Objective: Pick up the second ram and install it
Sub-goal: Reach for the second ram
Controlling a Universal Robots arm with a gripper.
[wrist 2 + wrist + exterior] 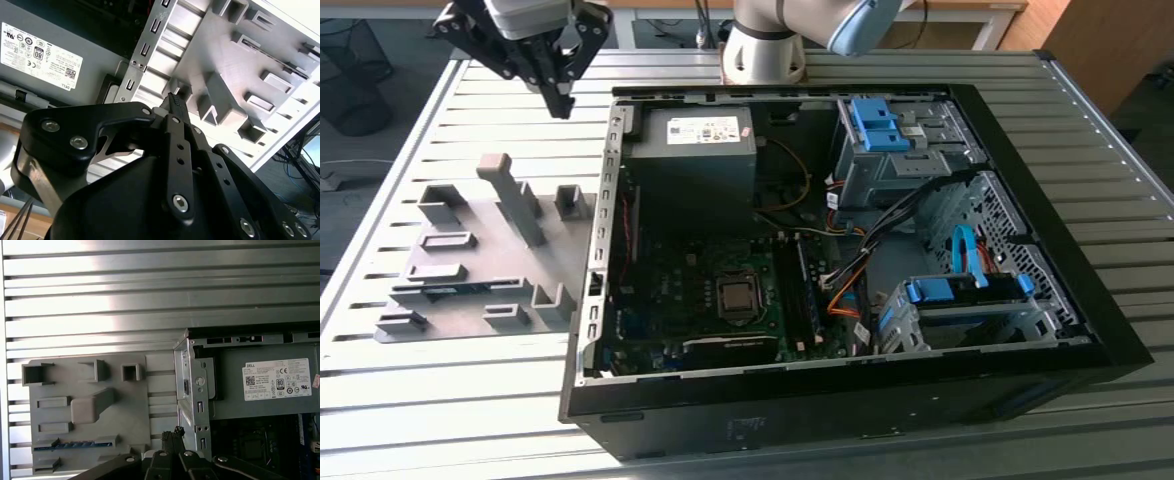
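Gripper (562, 103) raised over slatted surface (454, 400), beside computer case (854, 400) corner; fingers pressed together, holding nothing. Second ram (75, 444) lies in grey fixture plate (135, 410) slot, apart from gripper.

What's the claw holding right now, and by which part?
Nothing. The claw is shut and empty, up in the air. The second ram lies in a slot of the grey fixture, apart from the claw.

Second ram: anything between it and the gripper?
Nothing lies over the second ram on the fixture plate. A tall grey block stands on that plate between it and the gripper, which hangs above the table beyond the plate.
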